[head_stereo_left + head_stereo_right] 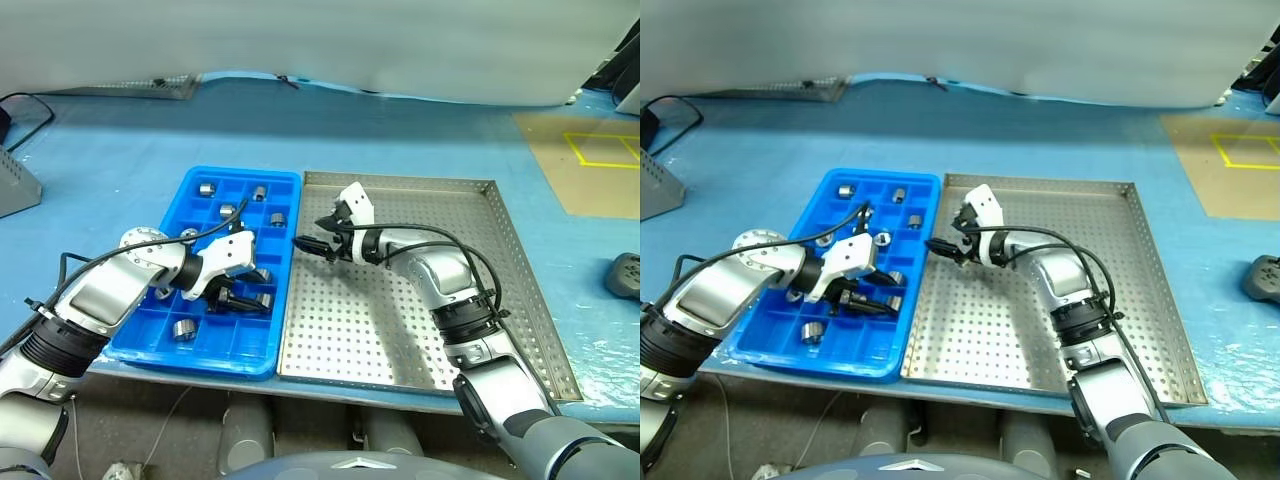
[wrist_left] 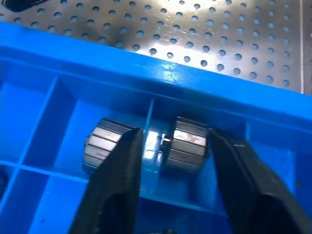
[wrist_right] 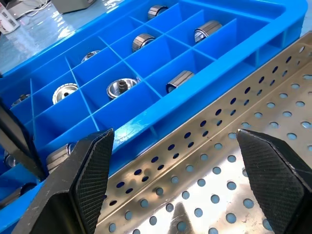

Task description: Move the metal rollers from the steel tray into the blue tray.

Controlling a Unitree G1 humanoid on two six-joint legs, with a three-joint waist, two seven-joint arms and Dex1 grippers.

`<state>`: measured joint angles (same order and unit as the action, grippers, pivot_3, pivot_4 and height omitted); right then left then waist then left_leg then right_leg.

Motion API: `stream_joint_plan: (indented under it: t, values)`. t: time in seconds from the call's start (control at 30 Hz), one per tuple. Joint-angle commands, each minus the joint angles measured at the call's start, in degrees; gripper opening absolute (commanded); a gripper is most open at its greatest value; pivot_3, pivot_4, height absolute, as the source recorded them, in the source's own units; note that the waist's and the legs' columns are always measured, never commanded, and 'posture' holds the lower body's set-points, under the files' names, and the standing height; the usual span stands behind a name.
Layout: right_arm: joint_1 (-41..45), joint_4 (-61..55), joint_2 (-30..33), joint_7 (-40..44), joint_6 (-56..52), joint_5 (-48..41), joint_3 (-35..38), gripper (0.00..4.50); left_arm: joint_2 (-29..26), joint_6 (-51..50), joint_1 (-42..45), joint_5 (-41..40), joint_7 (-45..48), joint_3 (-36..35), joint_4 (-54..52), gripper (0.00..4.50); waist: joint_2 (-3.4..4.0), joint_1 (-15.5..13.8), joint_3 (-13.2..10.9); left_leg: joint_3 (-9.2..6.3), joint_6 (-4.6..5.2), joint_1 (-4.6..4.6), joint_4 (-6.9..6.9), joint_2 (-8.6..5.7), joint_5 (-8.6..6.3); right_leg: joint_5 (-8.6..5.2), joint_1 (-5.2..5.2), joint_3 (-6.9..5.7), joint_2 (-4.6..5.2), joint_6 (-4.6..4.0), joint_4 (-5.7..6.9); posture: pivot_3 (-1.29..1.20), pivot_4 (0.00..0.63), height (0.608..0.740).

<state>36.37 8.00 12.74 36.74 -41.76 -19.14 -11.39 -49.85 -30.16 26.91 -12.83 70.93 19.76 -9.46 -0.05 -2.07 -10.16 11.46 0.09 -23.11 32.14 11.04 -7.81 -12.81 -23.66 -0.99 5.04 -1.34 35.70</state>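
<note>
No readable writing or labels anywhere. Left gripper (image 1: 232, 296) reaches down into the blue tray (image 1: 190, 345), its fingers (image 2: 117, 185) set apart around a metal roller (image 2: 187, 144) lying in a compartment — a second roller (image 2: 103, 142) sits just beside, across the divider. More rollers are scattered through other cells. Right gripper (image 1: 312, 243) hovers over the steel tray (image 1: 400, 330) near the blue rim, jaws wide, holding nothing — perforated floor beneath it bare.
</note>
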Motion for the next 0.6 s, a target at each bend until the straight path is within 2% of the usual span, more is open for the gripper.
stream_joint_plan:
  t: [0.03,0.1,0.2,0.27,0.37,0.6]
  values:
    - [0.1,-2.6,-0.3,-0.2,1.0,-0.1,1.2,4.21,0.6,0.1,-2.3,1.5,1.9,3.8,-0.6,0.97,0.01,0.1,0.0,0.01,0.03,0.01,-0.03,0.0,-0.02,-0.03,0.0,0.0,0.0,-0.04,-0.02,-0.14,0.15,0.74]
    - [0.0,-2.7,-0.2,-0.3,1.0,-0.2,1.3,4.21,1.8,-0.7,-1.6,0.9,1.1,2.2,-0.1,0.41,0.02,0.1,0.0,0.04,0.09,-0.01,-0.07,0.0,-0.06,-0.1,-0.03,0.0,-0.01,-0.11,-0.04,-0.13,0.15,0.74]
    - [-0.2,-2.7,-0.3,-0.4,1.0,-0.2,1.2,4.21,1.5,0.8,-0.9,1.9,2.0,1.3,1.7,0.41,0.01,-0.1,0.0,0.05,0.13,-0.05,-0.16,-0.02,-0.09,-0.15,-0.08,-0.02,-0.01,-0.13,-0.05,-0.13,0.15,0.74]
    - [-0.3,-2.7,-0.4,-0.5,1.0,-0.3,1.2,4.21,2.4,-0.7,-0.1,-0.3,1.9,-1.0,2.1,0.41,0.01,-0.1,0.0,0.05,0.14,-0.05,-0.21,-0.02,-0.1,-0.16,-0.1,-0.03,-0.01,-0.15,-0.05,-0.13,0.15,0.74]
    - [-0.3,-2.8,-0.5,-0.5,1.0,-0.3,1.2,4.21,3.3,-2.7,1.3,-2.8,2.0,-3.8,1.9,0.96,0.01,-0.1,0.0,0.06,0.12,-0.06,-0.21,-0.02,-0.08,-0.17,-0.12,-0.04,-0.01,-0.16,-0.04,-0.13,0.15,0.74]
    - [-0.6,-2.2,-0.7,-0.4,1.3,-0.1,1.0,4.21,0.3,-3.7,2.9,-5.7,5.3,-6.0,-0.5,3.29,0.01,-0.2,0.0,0.05,-0.03,-0.02,-0.18,0.0,0.01,-0.15,-0.11,-0.05,0.0,-0.18,0.07,-0.13,0.15,0.74]
